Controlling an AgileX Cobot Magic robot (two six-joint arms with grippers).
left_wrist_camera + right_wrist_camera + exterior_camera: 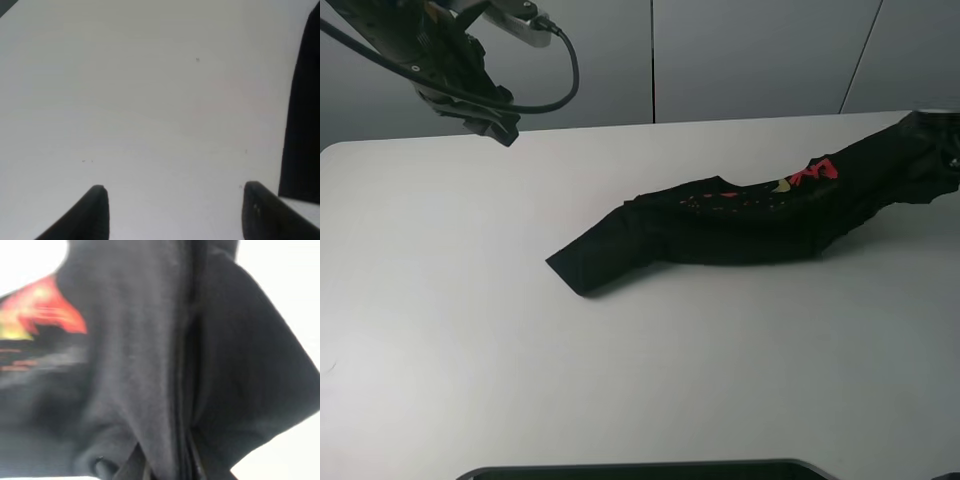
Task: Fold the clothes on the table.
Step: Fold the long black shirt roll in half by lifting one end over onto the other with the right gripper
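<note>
The left claw (175, 202) hung over the far left corner of the table (470, 320), its two dark fingertips (97, 210) spread wide with only bare white tabletop between them, well apart from the clothes (740, 225). The black shirt lay bunched in a long, narrow band across the right half of the table, one end flat and pointing toward the middle, the other rising off the surface at the right edge. Its red and yellow print (815, 172) showed on the upper fold. The right claw (165, 470) was nearly buried in cloth in the right wrist view; the folds gathered to a pinch there, so it appeared clamped on the raised end. Grey wall panels (750, 50) stood behind the table.
</note>
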